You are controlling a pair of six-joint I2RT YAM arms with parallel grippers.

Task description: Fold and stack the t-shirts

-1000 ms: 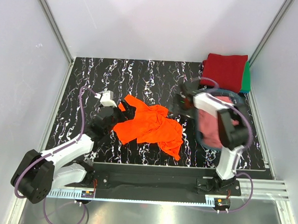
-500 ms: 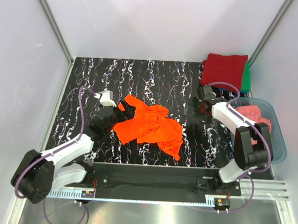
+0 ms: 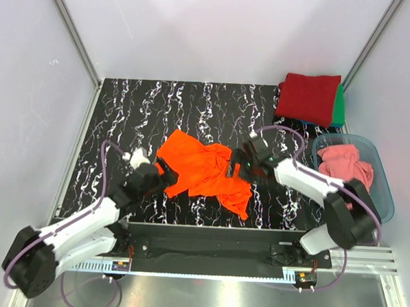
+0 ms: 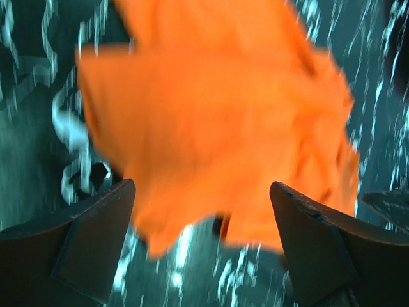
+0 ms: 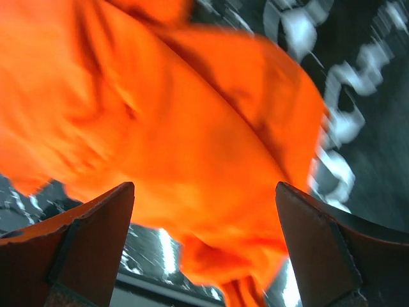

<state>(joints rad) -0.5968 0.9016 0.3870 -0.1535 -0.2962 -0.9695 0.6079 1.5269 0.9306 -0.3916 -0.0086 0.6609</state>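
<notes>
Step in hand, as judged: getting hold of the orange t-shirt to spread it flat; no fold is yet made in it. It lies crumpled on the black marbled desk, near the middle of the near edge. The left gripper sits at its left margin and the right gripper at its right margin. Both wrist views show the fingers spread wide with nothing between them and the orange cloth lying just ahead, though both views are blurred. The next move appears to call for each gripper to descend and close on an outer hem or sleeve, then draw apart to flatten the shirt. Bunched layers risk a pinch through more than one thickness. Against the right edge stands the plastic tub, holding one loosely heaped salmon-pink t-shirt; nothing else is discernible inside. At the far right corner a folded dark red t-shirt rests on a folded green t-shirt.
</notes>
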